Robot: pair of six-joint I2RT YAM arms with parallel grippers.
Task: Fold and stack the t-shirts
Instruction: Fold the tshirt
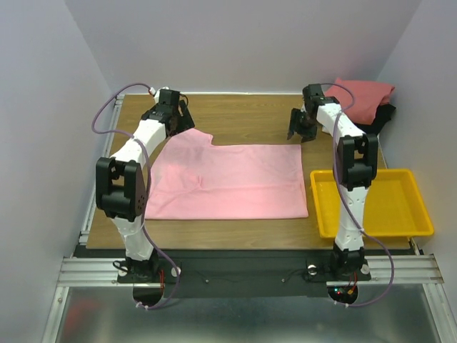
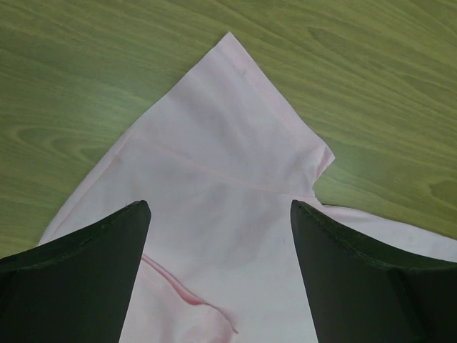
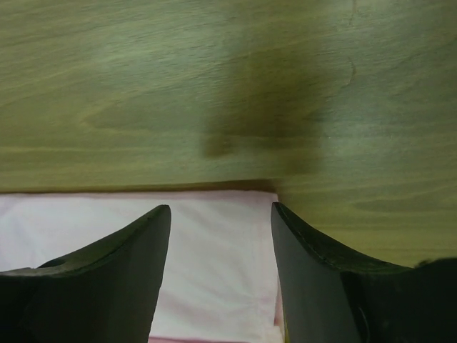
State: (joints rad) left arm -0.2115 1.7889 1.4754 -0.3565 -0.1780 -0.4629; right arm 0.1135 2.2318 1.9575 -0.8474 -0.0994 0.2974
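A light pink t-shirt (image 1: 228, 181) lies flat in the middle of the wooden table, folded lengthwise, one sleeve pointing to the far left. My left gripper (image 1: 183, 116) hovers open over that sleeve (image 2: 228, 136), jaws wide apart and empty. My right gripper (image 1: 298, 128) hovers open over the shirt's far right corner (image 3: 235, 243), holding nothing. A dusty red t-shirt (image 1: 362, 98) lies bunched on a black one (image 1: 382, 116) at the far right corner.
A yellow plastic tray (image 1: 421, 214) sits on the near right, right of the pink shirt. White walls close in the table on three sides. Bare wood (image 1: 243, 114) shows between the two grippers at the back.
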